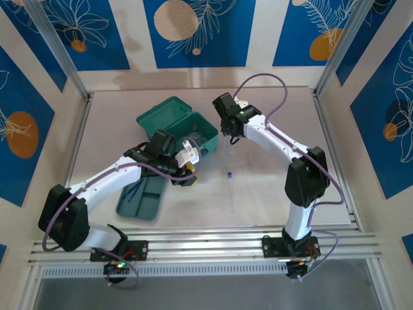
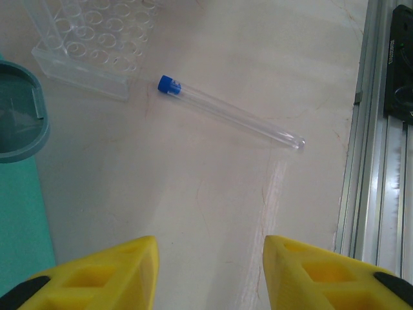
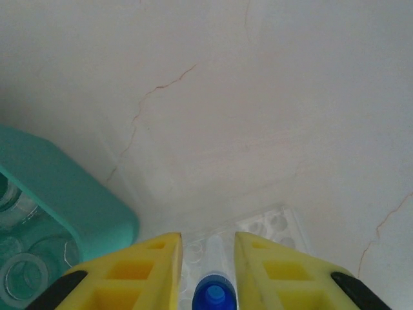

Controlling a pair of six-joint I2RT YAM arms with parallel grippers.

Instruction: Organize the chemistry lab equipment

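Observation:
A thin clear tube with a blue cap (image 3: 214, 294) stands upright in a clear rack (image 3: 274, 226), between the yellow fingers of my right gripper (image 3: 206, 242). The jaws stand slightly apart, with a narrow gap on each side of the tube. In the top view this gripper (image 1: 227, 135) hangs over the rack, just right of the open teal case (image 1: 177, 123). A second blue-capped tube (image 2: 229, 115) (image 1: 230, 190) lies flat on the table. My left gripper (image 2: 210, 248) (image 1: 189, 169) hovers open and empty short of it. The dark-green tray (image 1: 139, 200) lies under the left arm.
Clear glassware (image 3: 19, 278) sits inside the teal case (image 3: 71, 200). The case's rounded edge (image 2: 19, 123) is at the left of the left wrist view, with the rack (image 2: 90, 45) beyond. An aluminium rail (image 2: 374, 194) runs along the near table edge.

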